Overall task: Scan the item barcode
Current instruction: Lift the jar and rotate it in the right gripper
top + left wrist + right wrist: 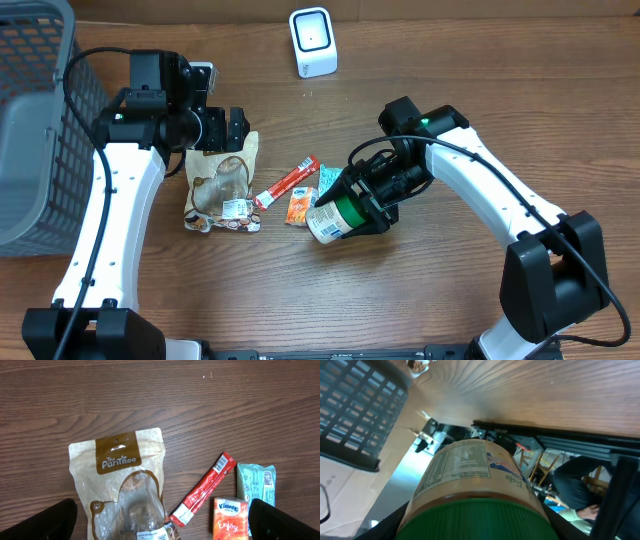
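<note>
Over on the left, the left gripper (237, 128) hangs above the brown pouch (222, 185) with its jaws spread wide and nothing between them, so I'd count it out of this move. The white scanner (313, 42) stands at the far edge of the table. The green-lidded jar (326, 223) sits right of the middle, pinched in the right gripper (352, 205). From the jar the scanner lies at about twelve o'clock, well apart. The jar's long axis runs from two o'clock to eight o'clock, with the lid toward the wrist and the base pointing away. The right arm would have to carry it up and turn its printed side to the scanner. The barcode is on the upper side, near the base.
</note>
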{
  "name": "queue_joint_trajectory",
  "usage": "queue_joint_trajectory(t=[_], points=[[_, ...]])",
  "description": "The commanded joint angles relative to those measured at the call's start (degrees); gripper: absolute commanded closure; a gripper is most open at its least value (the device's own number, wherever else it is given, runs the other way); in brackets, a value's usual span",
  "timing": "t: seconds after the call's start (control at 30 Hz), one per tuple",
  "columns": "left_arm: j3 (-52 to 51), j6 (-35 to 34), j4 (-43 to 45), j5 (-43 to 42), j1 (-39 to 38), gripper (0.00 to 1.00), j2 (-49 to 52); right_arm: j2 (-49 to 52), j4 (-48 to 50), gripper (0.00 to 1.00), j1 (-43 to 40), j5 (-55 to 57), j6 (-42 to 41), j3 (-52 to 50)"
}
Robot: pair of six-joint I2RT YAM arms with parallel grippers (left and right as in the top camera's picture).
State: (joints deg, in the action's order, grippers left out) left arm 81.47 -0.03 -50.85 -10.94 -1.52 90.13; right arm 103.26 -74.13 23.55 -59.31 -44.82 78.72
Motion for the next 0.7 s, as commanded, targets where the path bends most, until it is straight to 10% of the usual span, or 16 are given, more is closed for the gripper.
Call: queue_joint_trajectory(t=[0.0,0.67], points=[[0.4,-0.6,0.1,-0.5,0.0,0.00,0.5,-0.5,-0.1,0.80,-0.3,-5.6,-0.4,1.3],[0.4,-0.6,0.1,-0.5,0.0,0.00,0.5,-0.5,-1.4,0.77,-0.4,-10.3,-0.4,1.3]])
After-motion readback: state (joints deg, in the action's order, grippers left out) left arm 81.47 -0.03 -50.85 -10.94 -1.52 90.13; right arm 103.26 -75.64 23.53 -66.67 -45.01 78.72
